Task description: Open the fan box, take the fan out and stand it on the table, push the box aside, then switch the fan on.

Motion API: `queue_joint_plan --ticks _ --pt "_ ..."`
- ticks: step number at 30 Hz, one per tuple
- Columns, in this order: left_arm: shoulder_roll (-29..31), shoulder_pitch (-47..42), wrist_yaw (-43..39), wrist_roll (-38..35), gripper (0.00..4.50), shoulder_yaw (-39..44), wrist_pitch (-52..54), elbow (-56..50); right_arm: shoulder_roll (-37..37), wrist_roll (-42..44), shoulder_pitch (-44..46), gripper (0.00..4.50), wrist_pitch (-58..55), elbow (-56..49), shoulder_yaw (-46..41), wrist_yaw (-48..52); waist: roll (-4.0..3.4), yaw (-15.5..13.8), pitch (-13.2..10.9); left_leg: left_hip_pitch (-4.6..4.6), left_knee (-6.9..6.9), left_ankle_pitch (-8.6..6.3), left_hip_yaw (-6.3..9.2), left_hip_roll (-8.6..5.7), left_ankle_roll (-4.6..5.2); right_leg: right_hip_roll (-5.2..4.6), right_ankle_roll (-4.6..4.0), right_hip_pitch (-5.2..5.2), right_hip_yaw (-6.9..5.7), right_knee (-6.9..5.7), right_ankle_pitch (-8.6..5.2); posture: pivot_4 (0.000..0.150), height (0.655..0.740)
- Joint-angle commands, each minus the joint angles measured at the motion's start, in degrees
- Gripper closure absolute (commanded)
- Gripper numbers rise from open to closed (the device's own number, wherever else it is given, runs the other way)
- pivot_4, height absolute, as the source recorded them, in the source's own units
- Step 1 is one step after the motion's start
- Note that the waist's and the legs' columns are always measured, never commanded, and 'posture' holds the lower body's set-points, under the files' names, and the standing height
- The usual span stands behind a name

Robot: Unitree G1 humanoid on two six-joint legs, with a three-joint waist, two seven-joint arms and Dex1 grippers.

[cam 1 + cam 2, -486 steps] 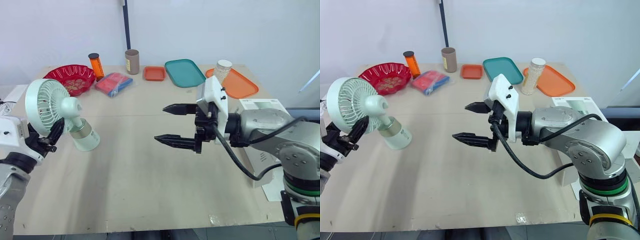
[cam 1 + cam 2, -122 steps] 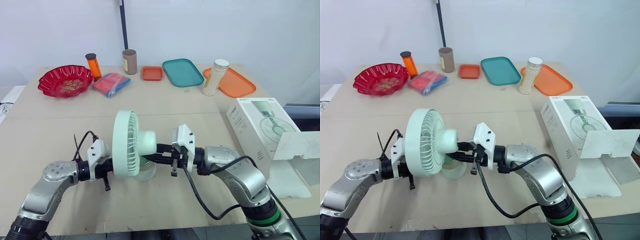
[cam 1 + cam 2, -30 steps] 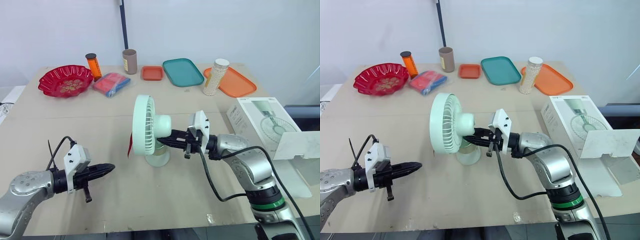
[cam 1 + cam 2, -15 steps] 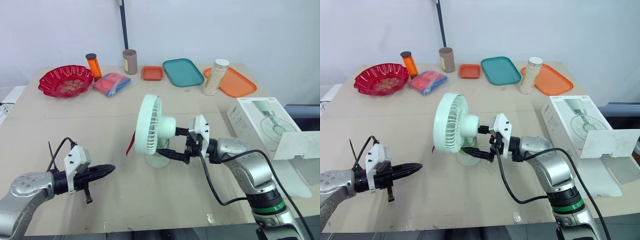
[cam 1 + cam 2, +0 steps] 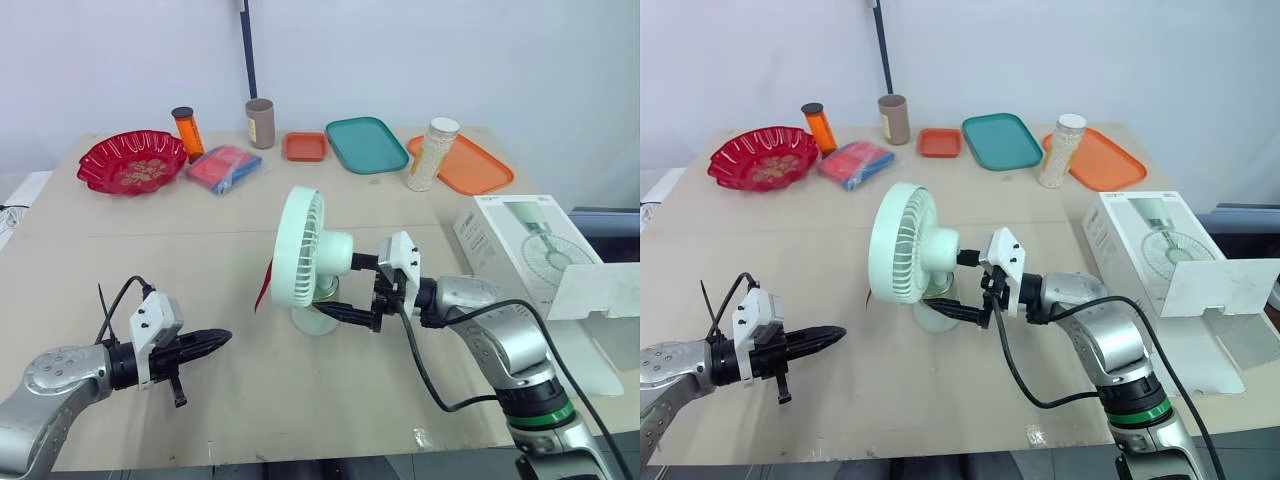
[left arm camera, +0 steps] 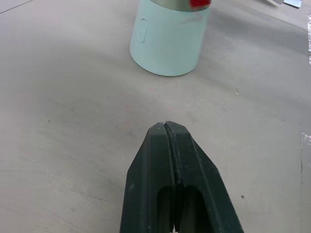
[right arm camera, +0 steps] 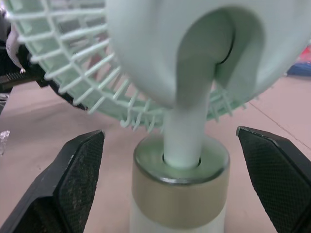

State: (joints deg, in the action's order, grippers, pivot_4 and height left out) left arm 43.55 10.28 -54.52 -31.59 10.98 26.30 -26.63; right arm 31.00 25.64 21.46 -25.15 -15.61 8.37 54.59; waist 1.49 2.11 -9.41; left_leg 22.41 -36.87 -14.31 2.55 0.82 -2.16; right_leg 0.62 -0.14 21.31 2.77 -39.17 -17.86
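Fan (image 5: 305, 262): upright near the middle of the table (image 5: 300, 400), base flat.
Right hand (image 5: 340, 286): a second ago clamped on the stem, now spread wide either side of it and clear.
Left hand (image 5: 215, 341): clenched on nothing, low, well apart from the fan.
Box (image 5: 510, 255): flap open, at the table's right edge.
Standing step judged done; switching on remains.

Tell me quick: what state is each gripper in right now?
Left gripper: shut, holding nothing, apart from the fan.
Right gripper: open, one finger on each side of the fan's stem, not gripping it.
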Motion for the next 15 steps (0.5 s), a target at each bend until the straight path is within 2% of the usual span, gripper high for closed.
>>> queue_joint_plan --ticks 1,9,13,15 --pt "-0.3 0.1 0.0 -0.5 4.50 0.2 -0.9 -1.6 2.5 1.4 -1.7 0.05 -0.8 -4.2 -3.6 -0.3 0.00 -0.1 0.0 0.00 0.00 0.00 0.00 0.00 0.00 0.00 0.00 0.00 0.00 0.00 0.00 0.150 0.7382" --pt "-0.4 -0.7 -0.8 -1.8 4.50 0.1 -0.5 -1.5 5.9 2.5 -5.3 0.05 -3.2 -7.6 -6.3 -0.8 0.00 -0.1 0.0 0.00 -0.01 0.00 0.00 0.00 0.00 0.01 0.00 0.00 0.00 0.00 0.00 0.150 0.7382" --pt "1.0 0.1 -2.4 -3.3 3.43 2.8 -0.7 -1.6 10.6 4.5 -10.6 0.00 -6.0 -12.3 -11.4 -1.1 0.00 -0.3 0.0 0.01 -0.01 0.00 0.01 -0.01 0.00 0.01 0.01 -0.01 0.00 0.00 -0.01 0.150 0.7382" --pt "1.3 0.6 -2.7 -3.3 2.65 3.2 -1.0 -1.7 11.8 5.6 -12.5 0.00 -7.3 -14.0 -13.2 -1.9 0.00 -0.4 0.0 0.01 0.00 0.00 0.00 -0.01 0.00 0.01 0.02 -0.01 0.01 0.01 -0.01 0.150 0.7382"
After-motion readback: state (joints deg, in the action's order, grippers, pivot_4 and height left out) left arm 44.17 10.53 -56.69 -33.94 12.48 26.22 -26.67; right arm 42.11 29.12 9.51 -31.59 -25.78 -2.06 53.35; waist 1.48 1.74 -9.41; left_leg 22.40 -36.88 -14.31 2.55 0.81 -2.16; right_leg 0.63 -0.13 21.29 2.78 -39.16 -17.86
